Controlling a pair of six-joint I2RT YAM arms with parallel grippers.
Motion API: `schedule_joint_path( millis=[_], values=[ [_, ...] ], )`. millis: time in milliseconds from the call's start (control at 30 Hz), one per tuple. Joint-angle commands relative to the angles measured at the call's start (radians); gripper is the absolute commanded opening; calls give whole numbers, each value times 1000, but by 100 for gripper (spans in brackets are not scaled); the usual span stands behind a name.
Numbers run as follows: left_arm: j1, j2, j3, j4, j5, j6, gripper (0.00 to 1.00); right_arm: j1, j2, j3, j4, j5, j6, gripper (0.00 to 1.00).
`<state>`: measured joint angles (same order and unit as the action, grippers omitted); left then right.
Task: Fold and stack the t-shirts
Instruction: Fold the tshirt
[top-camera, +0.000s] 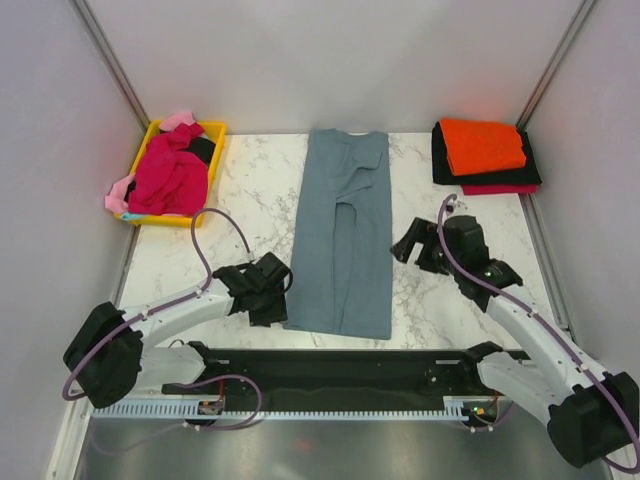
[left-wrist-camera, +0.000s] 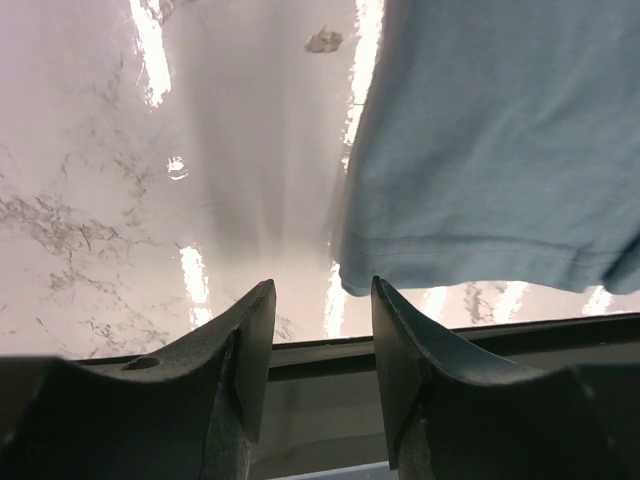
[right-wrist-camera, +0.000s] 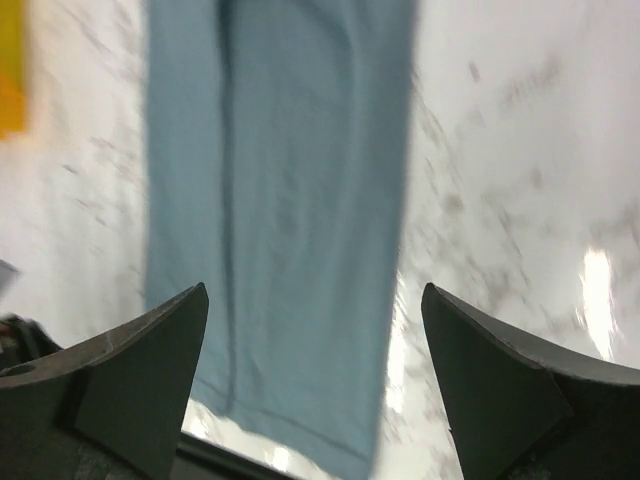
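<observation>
The blue-grey shirt (top-camera: 340, 240) lay as a long strip on the desk (top-camera: 250, 190), flanked by the left jaws, narrowly parted and empty, and the right jaws, wide and empty, so each would best pinch a near hem corner through all layers before lifting toward the collar.

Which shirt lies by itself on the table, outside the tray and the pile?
The blue-grey shirt, a long strip in the middle. The magenta shirt is bunched in the yellow tray; the orange shirt tops the pile.
</observation>
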<state>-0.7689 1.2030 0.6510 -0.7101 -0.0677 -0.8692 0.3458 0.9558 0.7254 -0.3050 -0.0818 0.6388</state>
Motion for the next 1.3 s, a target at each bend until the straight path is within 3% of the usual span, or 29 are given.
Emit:
schedule_joint_path(
  millis=[0,267,500,600,667,833,967,1067,1167,1200,1267],
  values=[
    [2,-6,-50,141,22,-14,52,31,-41,-98,-189,60,25,96],
    [2,13,-145,310,63,-34,51,131,-169,-306,-189,-13,154,91],
    [-10,-8,-195,360,115,-70,38,384,-154,-339,-184,69,286,89],
    [-12,-32,-205,359,117,-71,30,450,-132,-359,-151,103,323,77],
    [-12,-42,-206,362,123,-73,23,487,-115,-392,-111,100,357,63],
    [-17,-51,-217,362,140,-73,14,556,-117,-445,-105,139,423,59],
    [-18,-66,-226,360,141,-76,13,582,-112,-449,-92,155,441,56],
    [-21,-66,-229,362,143,-79,11,585,-92,-446,-85,155,438,43],
    [-27,-66,-229,362,147,-82,7,593,-91,-448,-86,160,440,25],
    [-30,-69,-228,360,149,-83,3,591,-95,-449,-89,160,440,14],
    [-43,-72,-223,359,154,-91,2,591,-111,-452,-100,166,434,5]
  ],
)
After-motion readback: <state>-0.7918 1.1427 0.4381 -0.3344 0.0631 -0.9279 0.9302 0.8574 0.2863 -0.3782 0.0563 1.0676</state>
